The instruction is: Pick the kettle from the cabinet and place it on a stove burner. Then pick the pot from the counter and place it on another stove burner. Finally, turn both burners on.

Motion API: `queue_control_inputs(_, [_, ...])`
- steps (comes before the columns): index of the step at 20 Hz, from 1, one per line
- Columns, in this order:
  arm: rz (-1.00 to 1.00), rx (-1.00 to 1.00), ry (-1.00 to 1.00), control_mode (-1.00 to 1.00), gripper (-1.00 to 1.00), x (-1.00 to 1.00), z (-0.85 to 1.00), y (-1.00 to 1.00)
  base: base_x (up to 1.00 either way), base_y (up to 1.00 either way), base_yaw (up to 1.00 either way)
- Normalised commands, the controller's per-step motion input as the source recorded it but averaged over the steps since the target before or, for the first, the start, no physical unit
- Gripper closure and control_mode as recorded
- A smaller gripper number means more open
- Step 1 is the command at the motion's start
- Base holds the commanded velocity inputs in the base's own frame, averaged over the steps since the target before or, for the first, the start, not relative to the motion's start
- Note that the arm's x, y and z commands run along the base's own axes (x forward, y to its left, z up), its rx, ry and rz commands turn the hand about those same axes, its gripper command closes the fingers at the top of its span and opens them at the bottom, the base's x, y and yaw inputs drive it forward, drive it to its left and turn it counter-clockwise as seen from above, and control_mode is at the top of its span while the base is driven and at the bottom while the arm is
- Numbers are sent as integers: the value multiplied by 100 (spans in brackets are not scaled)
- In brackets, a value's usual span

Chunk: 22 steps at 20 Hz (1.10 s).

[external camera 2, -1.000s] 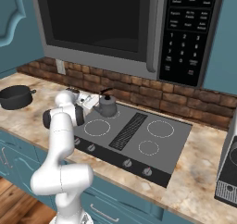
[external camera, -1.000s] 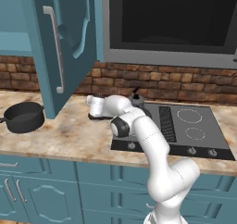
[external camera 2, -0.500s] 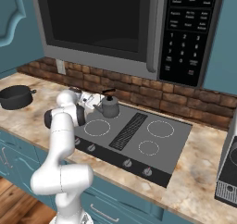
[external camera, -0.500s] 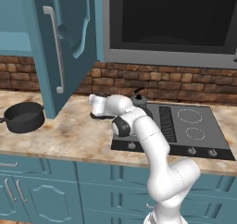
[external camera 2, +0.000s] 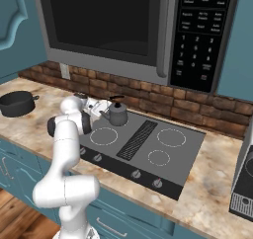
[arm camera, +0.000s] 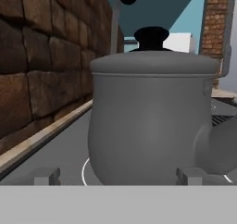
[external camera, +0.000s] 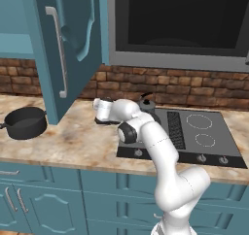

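A: Where does the kettle (external camera 2: 117, 114) stand?

B: Upright on the cooktop (external camera 2: 183, 149), on the rear burner ring nearest the cabinet (external camera: 68, 44), close to the brick wall (external camera 2: 148, 92). From the hand camera its grey body (arm camera: 148, 121) sits on a white circle outline.

A: And the gripper (external camera 2: 97, 107)?

B: Just beside the kettle on the counter side, jaws spread wide. The two fingertips (arm camera: 46, 176) flank the kettle's base with nothing clamped between them.

A: What about the other burners?

B: The front ring (external camera 2: 104, 136) beside the kettle is bare, as are the two rings (external camera 2: 171, 137) beyond the ribbed strip.

A: The pot (external camera: 25, 123)?

B: On the marbled counter (external camera: 73, 142), well apart from the cooktop, past the lower edge of the open cabinet door (external camera: 65, 49), which hangs over the counter between pot and arm.
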Motion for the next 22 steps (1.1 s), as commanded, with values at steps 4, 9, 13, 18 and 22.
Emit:
queue_control_inputs(4, [1, 0, -2, -100, -100, -18, 0, 6, 0, 0, 0])
queue_control_inputs(9, [0, 0, 0, -100, -100, -9, 0, 11, 0, 0, 0])
queue_control_inputs(13, [0, 0, 0, -100, -100, -1, 0, 19, 0, 0, 0])
queue_control_inputs(18, [0, 0, -1, -100, -100, -1, 0, 22, 0, 0, 0])
queue_control_inputs(22, [0, 0, -2, -100, -100, -13, 1, 19, 0, 0, 0])
